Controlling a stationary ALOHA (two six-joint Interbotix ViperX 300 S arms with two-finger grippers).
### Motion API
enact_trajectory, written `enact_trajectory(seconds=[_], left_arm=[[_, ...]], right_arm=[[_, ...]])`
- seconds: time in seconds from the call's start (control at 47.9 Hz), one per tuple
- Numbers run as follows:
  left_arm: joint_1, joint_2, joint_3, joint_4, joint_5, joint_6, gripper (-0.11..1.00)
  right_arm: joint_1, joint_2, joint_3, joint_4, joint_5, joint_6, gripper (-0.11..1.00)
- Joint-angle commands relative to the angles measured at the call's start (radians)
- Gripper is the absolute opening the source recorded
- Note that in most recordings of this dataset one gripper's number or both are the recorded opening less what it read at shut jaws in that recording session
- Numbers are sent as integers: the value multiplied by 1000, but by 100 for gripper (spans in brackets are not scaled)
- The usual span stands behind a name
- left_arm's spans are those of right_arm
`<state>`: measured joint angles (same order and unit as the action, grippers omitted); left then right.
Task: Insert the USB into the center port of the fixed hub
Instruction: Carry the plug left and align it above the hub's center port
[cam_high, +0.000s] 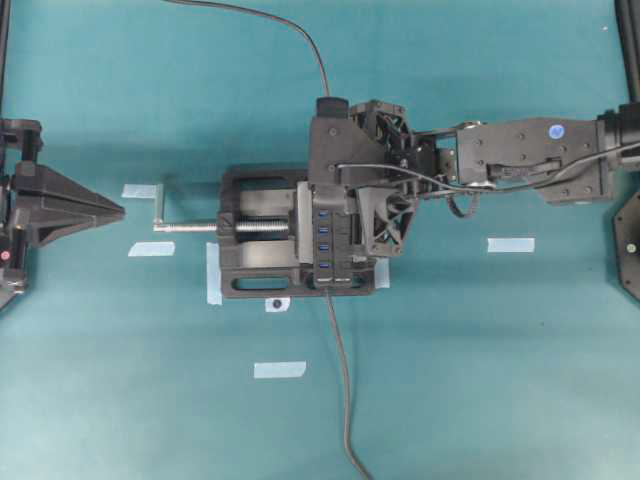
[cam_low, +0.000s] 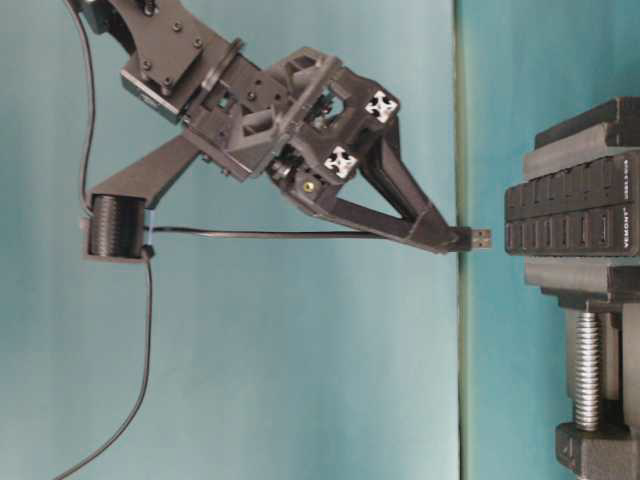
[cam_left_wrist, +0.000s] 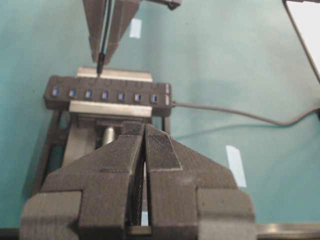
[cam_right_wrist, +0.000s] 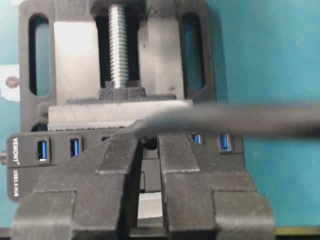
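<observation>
The fixed hub (cam_left_wrist: 107, 93) is clamped in a black vise (cam_high: 260, 245), its row of blue ports facing up. My right gripper (cam_low: 455, 238) is shut on the USB (cam_low: 480, 239), which points at the hub (cam_low: 570, 215) across a small gap. In the left wrist view the USB (cam_left_wrist: 100, 64) hangs just above the hub, close to the center port (cam_left_wrist: 105, 94). In the right wrist view the fingers (cam_right_wrist: 120, 150) hide that port. My left gripper (cam_high: 115, 210) rests shut and empty at the table's left edge, well apart from the vise.
The vise's silver screw and handle (cam_high: 185, 226) stick out to the left. The hub's own cable (cam_high: 340, 370) runs toward the front edge, and the USB's cable (cam_high: 310, 45) runs to the back. Pale tape strips (cam_high: 510, 244) lie on the teal table.
</observation>
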<state>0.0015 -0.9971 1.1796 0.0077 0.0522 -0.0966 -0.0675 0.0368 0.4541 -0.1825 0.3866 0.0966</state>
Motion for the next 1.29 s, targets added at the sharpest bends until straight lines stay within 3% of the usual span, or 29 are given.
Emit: enact_trajectory(seconds=[0.0, 1.274], left_arm=[[-2, 5, -12, 2, -6, -2, 0], [-2, 5, -11, 2, -6, -3, 0]], right_arm=[[5, -9, -17, 3, -5, 12, 8], [5, 37, -5, 48, -14, 28, 8]])
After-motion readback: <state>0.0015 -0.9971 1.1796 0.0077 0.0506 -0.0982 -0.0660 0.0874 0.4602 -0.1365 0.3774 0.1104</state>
